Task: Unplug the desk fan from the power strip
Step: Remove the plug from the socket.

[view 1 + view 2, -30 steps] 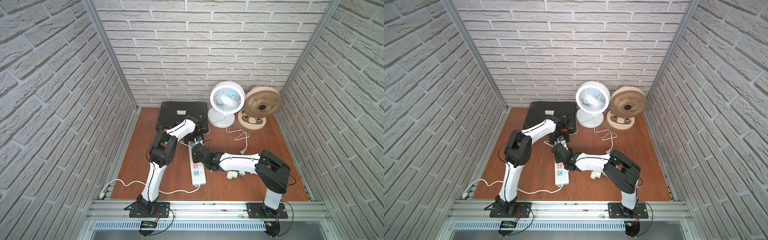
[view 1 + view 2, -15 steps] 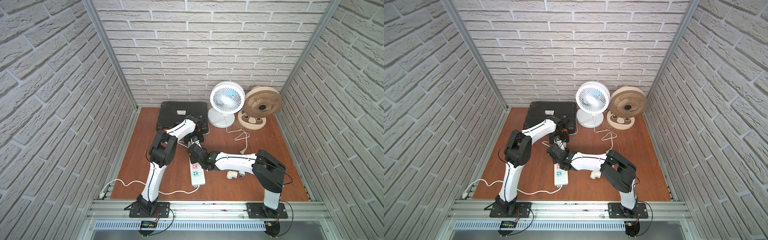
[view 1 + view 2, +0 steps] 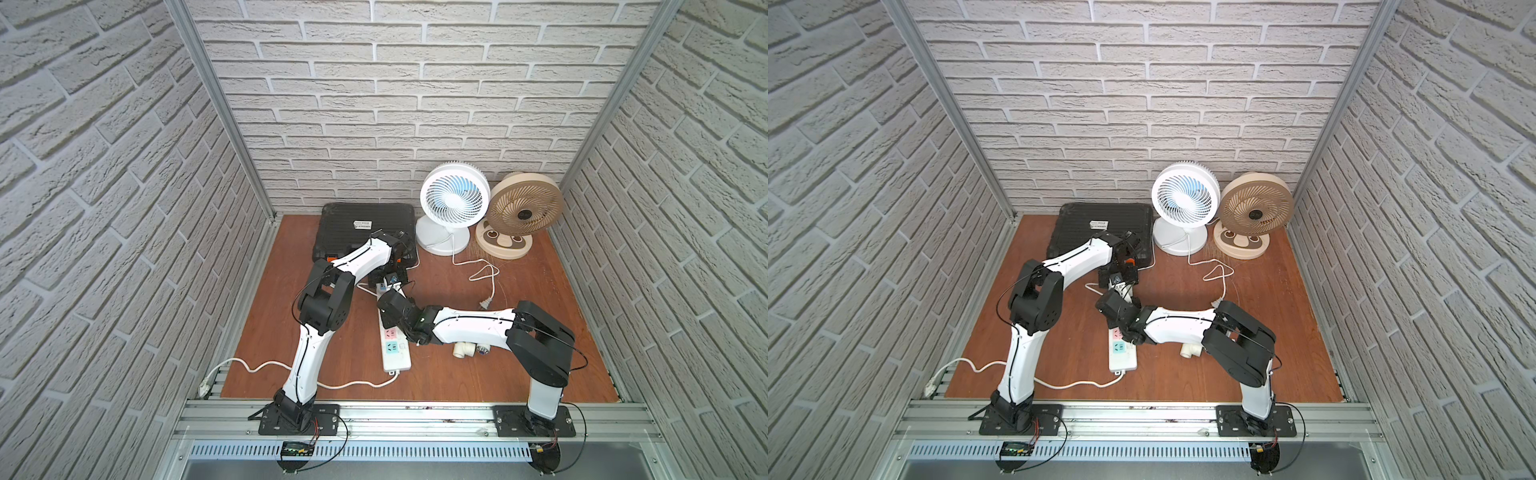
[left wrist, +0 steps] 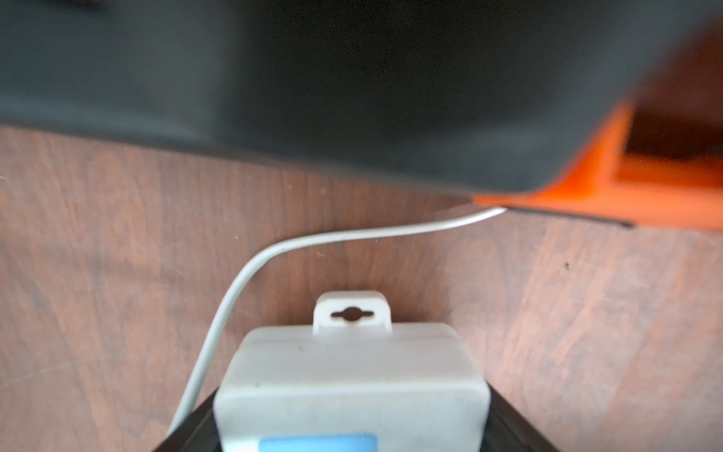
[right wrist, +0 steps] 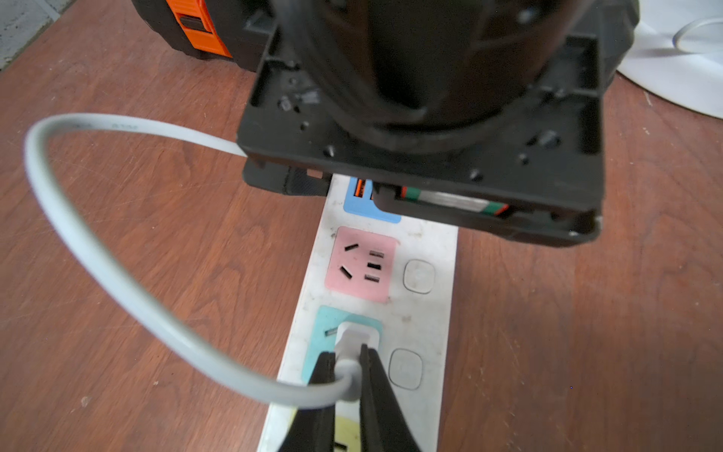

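Desk fan (image 3: 453,199) stands well beyond the right pincer (image 3: 388,301) in both top views; power strip (image 3: 397,357) lies under it. Left wrist: left pincer (image 4: 352,407) clamps the strip's end. Right wrist: right pincer closed on white plug (image 5: 354,336) in teal socket (image 5: 317,352).

White label (image 3: 363,225) on the black case (image 3: 343,218), a dark line of print across it in both top views, but far too small to read. Faint lettering runs along the grey cord (image 5: 125,126) in the right wrist view, blurred. Green parts show on the small circuit board at the front rail. The power strip (image 5: 430,242) buttons carry faint marks, unreadable.
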